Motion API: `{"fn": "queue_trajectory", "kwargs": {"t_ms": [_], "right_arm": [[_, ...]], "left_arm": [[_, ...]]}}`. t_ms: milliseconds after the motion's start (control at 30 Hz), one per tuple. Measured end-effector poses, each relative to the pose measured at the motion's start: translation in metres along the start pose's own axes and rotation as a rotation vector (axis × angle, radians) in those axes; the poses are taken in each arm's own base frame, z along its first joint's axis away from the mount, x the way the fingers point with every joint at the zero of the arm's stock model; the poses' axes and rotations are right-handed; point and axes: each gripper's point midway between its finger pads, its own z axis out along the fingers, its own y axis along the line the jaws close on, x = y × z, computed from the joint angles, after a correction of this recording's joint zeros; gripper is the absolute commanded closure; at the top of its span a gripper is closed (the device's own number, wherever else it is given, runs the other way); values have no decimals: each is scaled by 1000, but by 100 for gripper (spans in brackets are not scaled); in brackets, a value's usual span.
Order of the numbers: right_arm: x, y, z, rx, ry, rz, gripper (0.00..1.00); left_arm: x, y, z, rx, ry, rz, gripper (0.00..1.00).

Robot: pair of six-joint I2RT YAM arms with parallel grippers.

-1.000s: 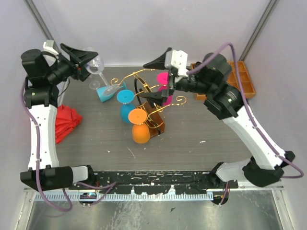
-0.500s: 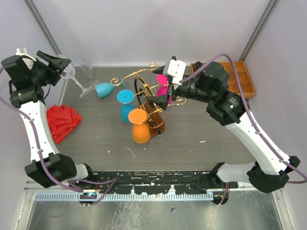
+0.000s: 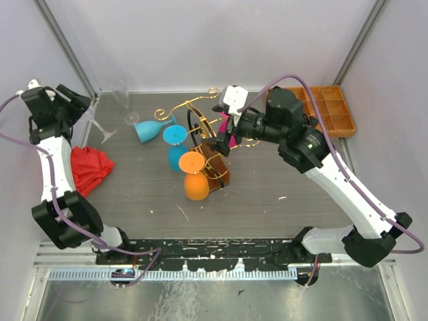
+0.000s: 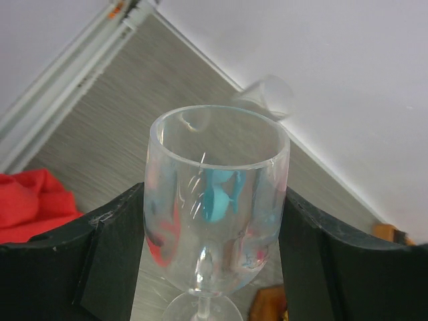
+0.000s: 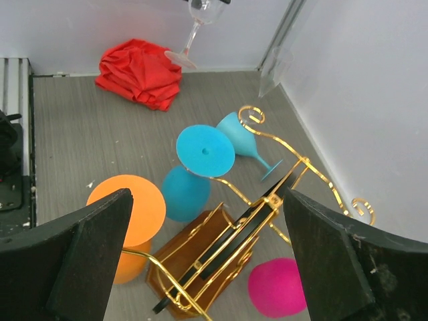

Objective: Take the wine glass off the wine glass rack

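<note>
Clear wine glass [image 4: 215,194] was off the wine glass rack [image 3: 200,130], well apart from it at the far left of the bench [image 3: 281,180], and tilted in the overhead view. Left hand [image 4: 215,267] clasped its bowl from both sides. Right hand [image 3: 225,127] hung over the rack with jaws spread wide and nothing in them (coloured glasses [image 3: 194,186] hung there).

Judgement: set-down is the step in hand. Level the glass, lower its foot flat onto bare bench beside the red cloth [image 3: 90,167], not on it, then let go.

No brand, label or writing legible.
</note>
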Motion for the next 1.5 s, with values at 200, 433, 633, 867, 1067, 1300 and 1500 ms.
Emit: {"fn": "queue_trajectory", "kwargs": {"t_ms": [200, 433, 633, 867, 1067, 1300, 1500], "right_arm": [[36, 10, 6, 0, 66, 128, 0], [63, 23, 4, -5, 108, 207, 0], [57, 18, 6, 9, 84, 193, 0], [61, 16, 12, 11, 87, 192, 0], [69, 18, 13, 10, 101, 198, 0], [80, 17, 19, 13, 124, 207, 0], [92, 16, 24, 19, 151, 214, 0]], "left_arm": [[13, 20, 46, -79, -16, 144, 42], [32, 20, 80, -112, -77, 249, 41], [21, 13, 93, -152, -221, 311, 42], [29, 7, 113, -193, -319, 347, 41], [57, 28, 136, -281, -360, 423, 38], [71, 48, 155, -352, -405, 497, 42], [62, 56, 164, -377, -542, 509, 45]]}}
